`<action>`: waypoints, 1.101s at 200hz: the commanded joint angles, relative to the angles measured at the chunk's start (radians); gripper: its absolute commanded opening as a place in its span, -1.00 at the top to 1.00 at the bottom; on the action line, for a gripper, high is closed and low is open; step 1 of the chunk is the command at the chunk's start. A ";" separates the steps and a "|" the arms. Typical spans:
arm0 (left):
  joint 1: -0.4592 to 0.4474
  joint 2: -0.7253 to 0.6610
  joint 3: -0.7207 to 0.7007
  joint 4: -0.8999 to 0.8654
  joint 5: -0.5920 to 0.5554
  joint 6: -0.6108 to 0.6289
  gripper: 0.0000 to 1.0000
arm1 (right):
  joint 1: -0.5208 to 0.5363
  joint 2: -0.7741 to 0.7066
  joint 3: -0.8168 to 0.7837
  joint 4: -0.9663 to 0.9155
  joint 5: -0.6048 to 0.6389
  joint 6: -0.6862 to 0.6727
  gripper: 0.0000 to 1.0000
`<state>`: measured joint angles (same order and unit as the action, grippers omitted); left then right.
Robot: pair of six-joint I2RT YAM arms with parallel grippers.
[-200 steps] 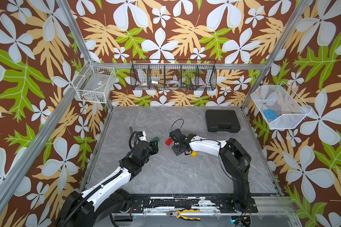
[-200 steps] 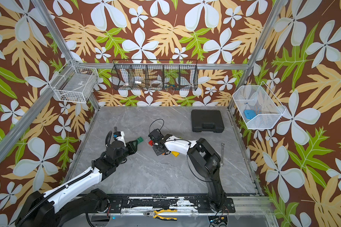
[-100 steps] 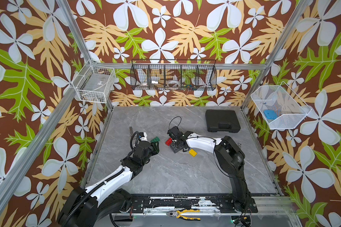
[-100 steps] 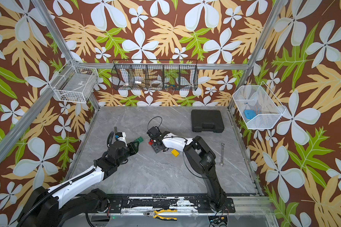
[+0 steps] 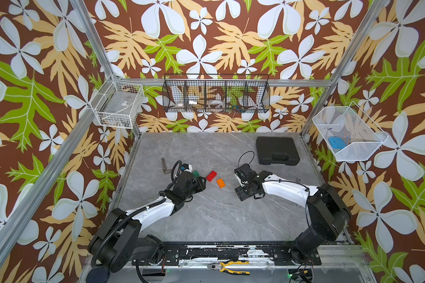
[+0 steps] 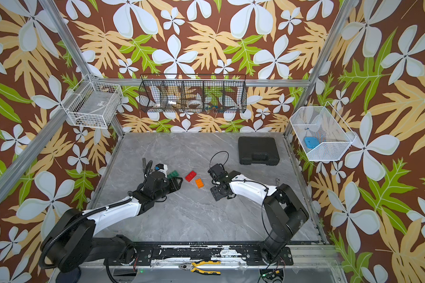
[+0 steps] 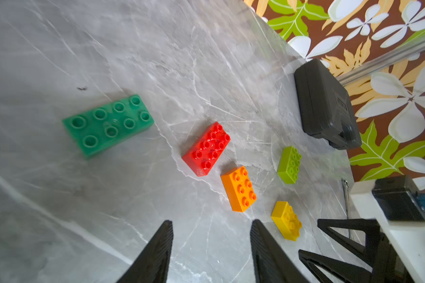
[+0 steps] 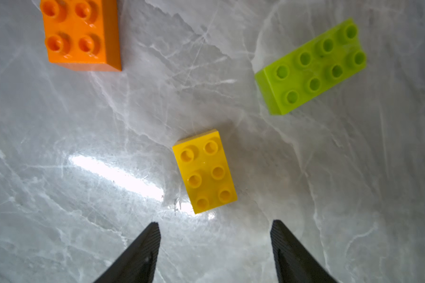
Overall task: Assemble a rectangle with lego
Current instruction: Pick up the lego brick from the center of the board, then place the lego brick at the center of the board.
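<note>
The lego bricks lie apart, studs up, on the grey table; no joined rectangle is in view. In the left wrist view I see the dark green brick (image 7: 108,125), red brick (image 7: 206,148), orange brick (image 7: 239,188), lime brick (image 7: 289,164) and yellow brick (image 7: 286,220). My left gripper (image 7: 211,225) is open and empty, short of the orange brick. My right gripper (image 8: 215,223) is open and empty just short of the yellow brick (image 8: 205,171). In both top views the red brick (image 5: 211,176) and orange brick (image 5: 220,182) lie between the left gripper (image 5: 202,181) and the right gripper (image 5: 241,186).
A black case (image 5: 277,150) sits at the back right. A metal hex key (image 5: 165,166) lies behind the left arm. Pliers (image 5: 228,267) rest on the front rail. Wire baskets hang on the walls; the right one holds a blue block (image 5: 336,143).
My right gripper has opened and drawn back to the right, away from the red brick. It has uncovered the orange brick and now covers the yellow one. The left arm has shifted slightly.
</note>
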<state>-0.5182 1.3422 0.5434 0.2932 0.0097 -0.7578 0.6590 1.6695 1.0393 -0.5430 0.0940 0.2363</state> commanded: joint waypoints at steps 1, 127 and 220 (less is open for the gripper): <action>0.000 0.018 0.006 0.079 0.052 -0.022 -0.05 | -0.001 0.039 0.016 0.041 0.006 0.004 -0.41; 0.007 -0.032 -0.017 0.030 -0.038 0.002 0.00 | 0.075 0.118 0.086 0.010 0.010 0.091 0.48; 0.040 -0.063 -0.037 0.029 -0.061 0.015 0.03 | 0.203 0.285 0.288 -0.036 0.061 0.231 0.08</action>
<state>-0.4858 1.2781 0.5053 0.3141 -0.0460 -0.7589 0.8597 1.9430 1.3003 -0.5545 0.1318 0.4438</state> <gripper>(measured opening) 0.483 0.388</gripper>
